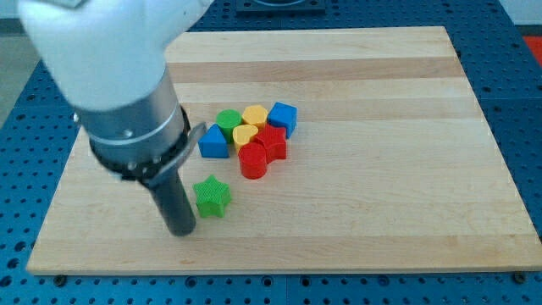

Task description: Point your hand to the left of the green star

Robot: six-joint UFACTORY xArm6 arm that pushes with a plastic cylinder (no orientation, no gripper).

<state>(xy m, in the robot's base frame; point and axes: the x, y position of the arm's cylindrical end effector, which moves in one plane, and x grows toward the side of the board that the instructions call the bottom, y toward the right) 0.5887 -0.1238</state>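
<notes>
The arm's bulk covers the board point(356, 229) at the view's upper left. There is no pincer; my tip point(183, 230) rests just left of the green star point(212, 196). Above it sit a blue triangle point(214, 142), a red cylinder point(252, 160) and other clustered blocks.

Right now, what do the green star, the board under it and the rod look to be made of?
The green star: likely plastic, matte, with faint ridged sides that hint at printing. The board: pale wood, smooth, with lengthwise grain and joined strips visible. The rod, ending at my tip just to the view's left of the star: dark, dull, perhaps metal or plastic; the look leaves it open.
</notes>
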